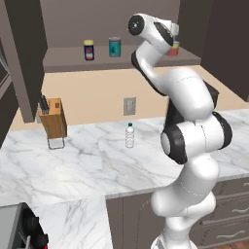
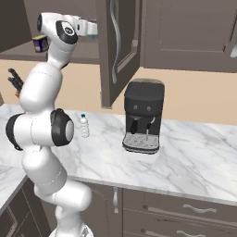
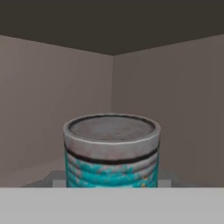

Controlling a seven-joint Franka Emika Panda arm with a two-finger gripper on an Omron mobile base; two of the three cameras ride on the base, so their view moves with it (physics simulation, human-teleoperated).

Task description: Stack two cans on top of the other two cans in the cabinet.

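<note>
Fingers can only faintly be made out at the bottom of the hand view, but they seem to be closed on a can. Between them, close and centred, is a teal can (image 3: 112,151), upright, its long axis vertical, its grey lid facing up, inside the cabinet (image 3: 57,100) near the back corner. My guess is that this can is already gripped and held up, approached level from the side.

Counted from the left base view: a second teal can (image 1: 115,47) on the shelf, one dark blue can (image 1: 88,49) just beside it, and one red-orange can (image 1: 175,48) mostly hidden behind the arm. Nothing is stacked yet, as far as these views show.
</note>
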